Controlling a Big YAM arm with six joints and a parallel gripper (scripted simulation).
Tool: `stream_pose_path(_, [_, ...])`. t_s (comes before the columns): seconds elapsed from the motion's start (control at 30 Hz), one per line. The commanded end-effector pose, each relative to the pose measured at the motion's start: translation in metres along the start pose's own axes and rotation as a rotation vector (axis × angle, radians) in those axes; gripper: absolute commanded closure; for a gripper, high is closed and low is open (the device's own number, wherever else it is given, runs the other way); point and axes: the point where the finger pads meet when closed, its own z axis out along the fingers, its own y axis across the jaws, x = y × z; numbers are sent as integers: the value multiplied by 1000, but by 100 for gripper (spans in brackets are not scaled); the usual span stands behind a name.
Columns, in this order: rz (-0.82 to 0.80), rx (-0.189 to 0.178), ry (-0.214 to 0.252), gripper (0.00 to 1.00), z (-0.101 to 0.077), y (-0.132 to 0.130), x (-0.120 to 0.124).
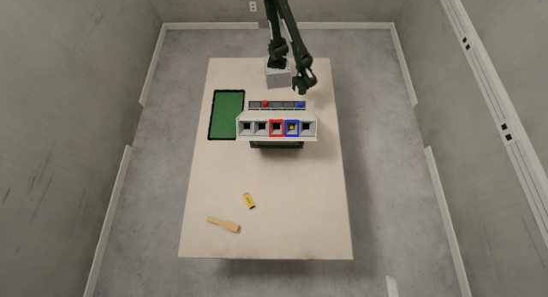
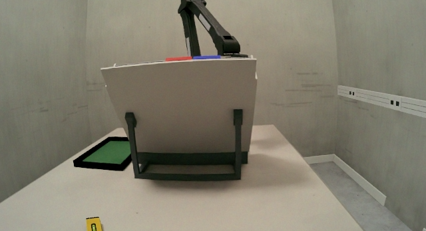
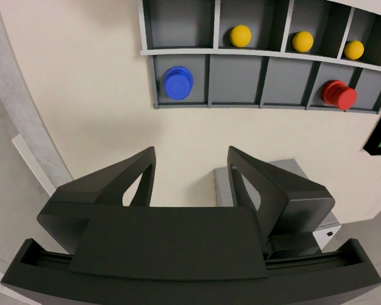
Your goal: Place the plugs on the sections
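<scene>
The white funnel box stands mid-table. Its red-banded funnel looks empty; its blue-banded funnel holds a yellow marble. Behind it lies the grey section rack. The blue plug stands on the front part of the end section, the left one in the wrist view. The red plug stands on the front part of the fourth section from that end. Several yellow marbles lie in the back parts; the one behind the blue plug is empty. My gripper is open and empty, raised behind the rack near the blue plug.
A green tray with a black rim lies left of the box. The arm's grey base block stands behind the rack. A small yellow block and a wooden spatula lie near the table's front.
</scene>
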Motion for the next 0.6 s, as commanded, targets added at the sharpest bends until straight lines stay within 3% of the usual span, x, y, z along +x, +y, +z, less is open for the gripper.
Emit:
stream_pose_path(0.0, [1,-10,-16,41,-8,12,-15])
stream_pose_path(0.57, [1,-6,-11,41,-8,13,-16])
